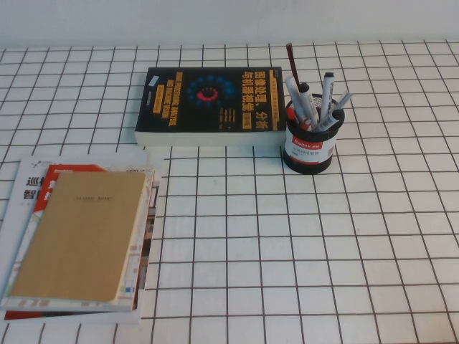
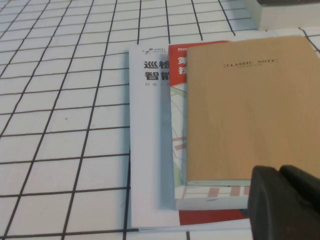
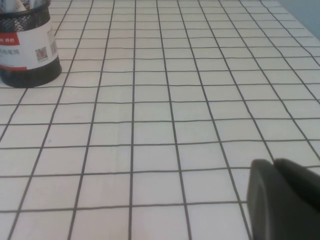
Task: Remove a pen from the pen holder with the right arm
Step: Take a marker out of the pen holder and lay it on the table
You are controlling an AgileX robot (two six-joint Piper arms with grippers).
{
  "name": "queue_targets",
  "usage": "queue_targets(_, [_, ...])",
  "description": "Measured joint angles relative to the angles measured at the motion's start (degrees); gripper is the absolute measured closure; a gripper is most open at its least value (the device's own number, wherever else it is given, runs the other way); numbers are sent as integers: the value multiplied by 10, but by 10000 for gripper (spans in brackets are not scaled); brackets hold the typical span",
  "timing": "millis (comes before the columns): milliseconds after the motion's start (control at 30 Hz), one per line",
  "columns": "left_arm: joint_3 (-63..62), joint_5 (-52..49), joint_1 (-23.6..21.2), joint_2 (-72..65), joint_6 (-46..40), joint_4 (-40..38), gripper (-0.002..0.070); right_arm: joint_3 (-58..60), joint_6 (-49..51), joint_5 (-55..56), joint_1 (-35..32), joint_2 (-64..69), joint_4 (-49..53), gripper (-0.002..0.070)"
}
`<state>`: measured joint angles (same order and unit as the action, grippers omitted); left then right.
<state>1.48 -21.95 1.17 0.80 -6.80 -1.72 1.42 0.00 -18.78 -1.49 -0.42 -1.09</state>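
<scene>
**Pen holder full, both grippers closed and away from it**

- Left gripper [image 2: 279, 171]: the dark fingers meet at a seam with nothing between them. It hangs over the near edge of a tan notebook [image 1: 82, 236].
- The notebook tops a stack of booklets [image 1: 29, 188] at 8 o'clock on the table [image 1: 287, 272].
- A black book [image 1: 208, 106] lies flat at 12 o'clock.
- Pen holder [image 1: 310, 143]: a black mesh cup with a white and red label, upright at 1 o'clock. It stands just beside the book's right edge, with a narrow gap.
- Pens [image 1: 326, 89]: grey barrels with dark caps, fanned and tilted. A thin dark red one [image 1: 290, 61] leans toward 11.
- Open grid cloth runs from 3 to 6 o'clock of the holder.
- Right gripper [image 3: 274, 162]: fingers pressed together, holding nothing, over bare cloth well apart from the holder.
</scene>
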Motion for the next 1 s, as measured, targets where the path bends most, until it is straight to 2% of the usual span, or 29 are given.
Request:
queue_targets(133, [0, 0, 0, 0, 0, 0, 679, 0, 0, 11, 0, 0, -30, 692])
queue_targets(400, [0, 0, 0, 0, 0, 0, 679, 1, 0, 95, 0, 0, -236, 692])
queue_targets(533, [0, 0, 0, 0, 0, 0, 679, 1, 0, 124, 0, 0, -304, 692])
queue_targets(833, [0, 0, 0, 0, 0, 0, 679, 1, 0, 142, 0, 0, -363, 692])
queue_targets(1000, [0, 0, 0, 0, 0, 0, 679, -26, 0, 81, 0, 5, -378, 692])
